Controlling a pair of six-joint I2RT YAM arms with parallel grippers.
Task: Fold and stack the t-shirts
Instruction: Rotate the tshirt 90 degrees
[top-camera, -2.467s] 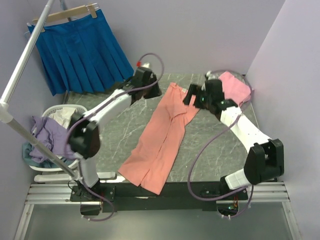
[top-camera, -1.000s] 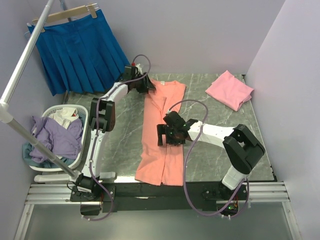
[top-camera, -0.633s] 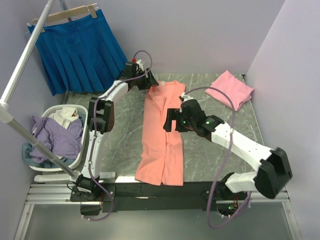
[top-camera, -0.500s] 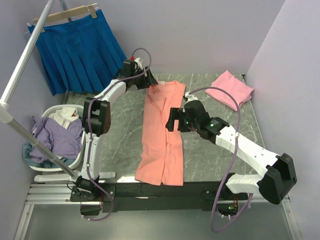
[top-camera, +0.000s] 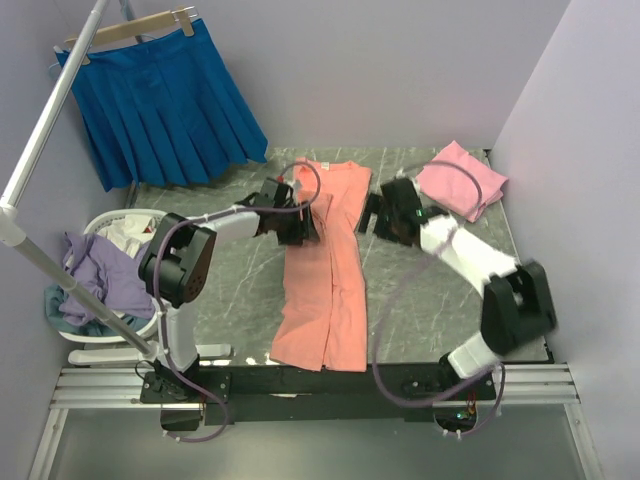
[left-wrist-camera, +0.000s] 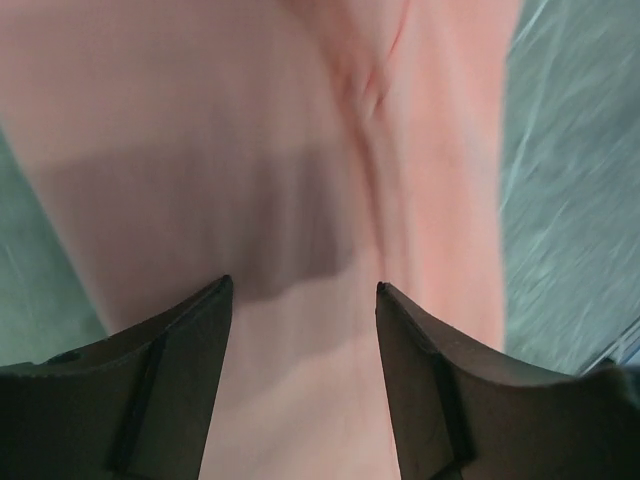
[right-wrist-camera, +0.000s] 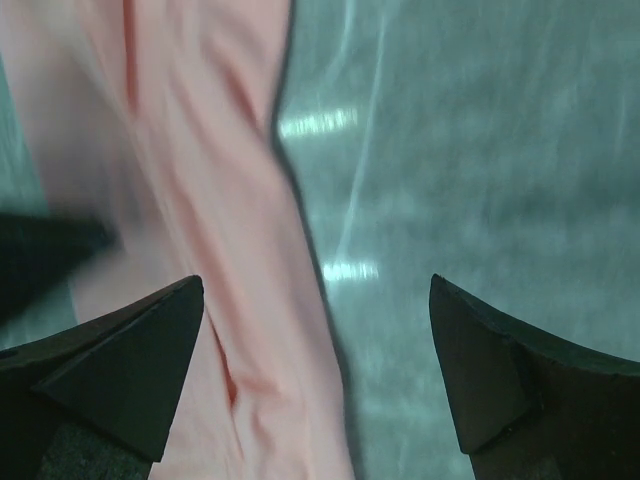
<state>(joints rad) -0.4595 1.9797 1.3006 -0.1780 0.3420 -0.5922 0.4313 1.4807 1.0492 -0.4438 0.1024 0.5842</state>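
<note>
At far left, a blue pleated skirt (top-camera: 160, 100) on its hanger, with a laundry basket (top-camera: 100, 222) of loose clothes below it. Next, the left gripper (top-camera: 300, 225), fingers (left-wrist-camera: 195, 340) apart and nothing between them, low over the upper left part of the salmon-orange t-shirt (top-camera: 325, 290). That shirt flat on the marble table (top-camera: 240, 270) as a long narrow strip, sides turned in to a centre seam, its near end right at the table's near edge. Just beside the strip's right edge, the right gripper (top-camera: 370, 213), fingers (right-wrist-camera: 130, 370) spread wide and empty, partly over cloth and partly over bare table in the wrist view. Far right, the pink t-shirt (top-camera: 460, 180), already folded, well apart from the left arm only. Likely next: pinching the far end and bringing it toward the near end. Risks: catching only the top flap and so peeling the lengthwise fold open; the right side closing on bare table and missing cloth, leaving a skewed fold; dragging the strip nearer and sliding its end off the edge
</note>
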